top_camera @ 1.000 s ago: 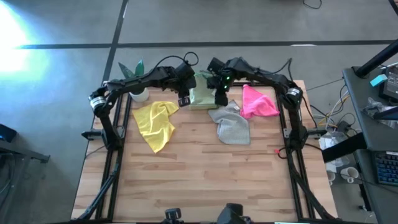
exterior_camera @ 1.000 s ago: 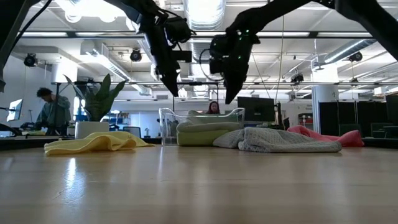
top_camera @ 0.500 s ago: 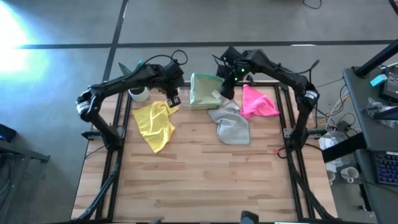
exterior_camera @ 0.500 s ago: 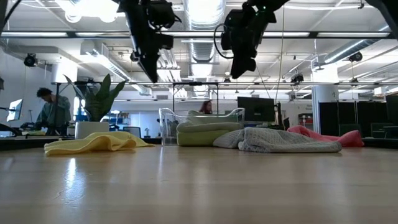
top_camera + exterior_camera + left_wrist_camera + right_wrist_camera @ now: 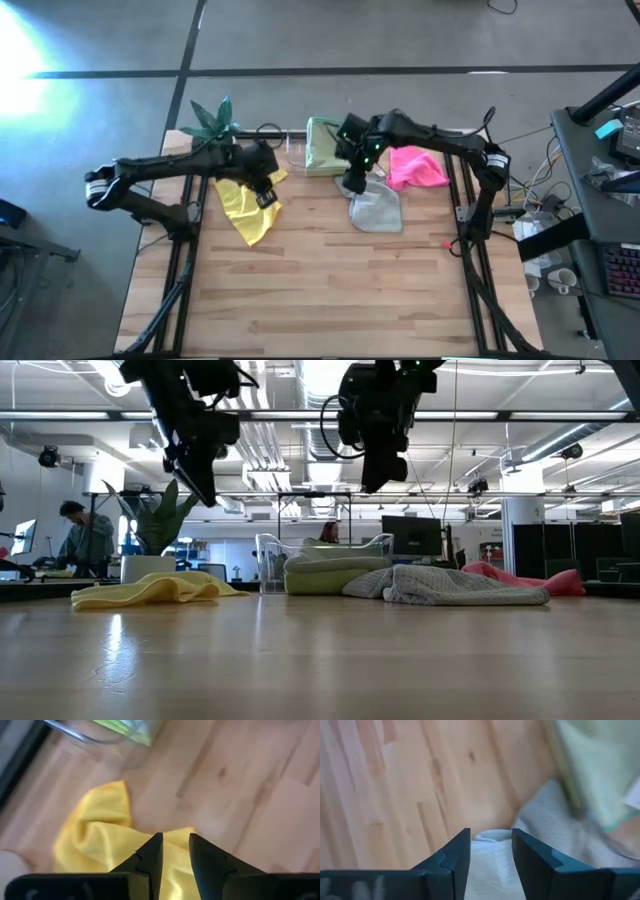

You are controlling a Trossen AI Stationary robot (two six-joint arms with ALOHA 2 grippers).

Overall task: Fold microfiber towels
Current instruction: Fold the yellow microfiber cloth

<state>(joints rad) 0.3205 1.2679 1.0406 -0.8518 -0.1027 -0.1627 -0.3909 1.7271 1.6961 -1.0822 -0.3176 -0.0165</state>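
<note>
Overhead, left claw (image 5: 266, 194) above yellow towel (image 5: 247, 203), right claw (image 5: 352, 184) above grey towel (image 5: 375, 207), both parted, empty.

The desk (image 5: 330, 290) is pale wood planking on a black frame, standing on a grey concrete floor (image 5: 100, 150) crossed by a dark seam, with glare at 10 o'clock. At 3 o'clock stands a second, dark bench (image 5: 600, 200) with cables and gear. Seen level, the room is an open workshop: a white ceiling with a duct (image 5: 325, 385) and strip lights, a leafy plant (image 5: 160, 515) at 9 o'clock, a monitor (image 5: 410, 535) behind, and a person (image 5: 85, 540) far at 9 o'clock.
</note>
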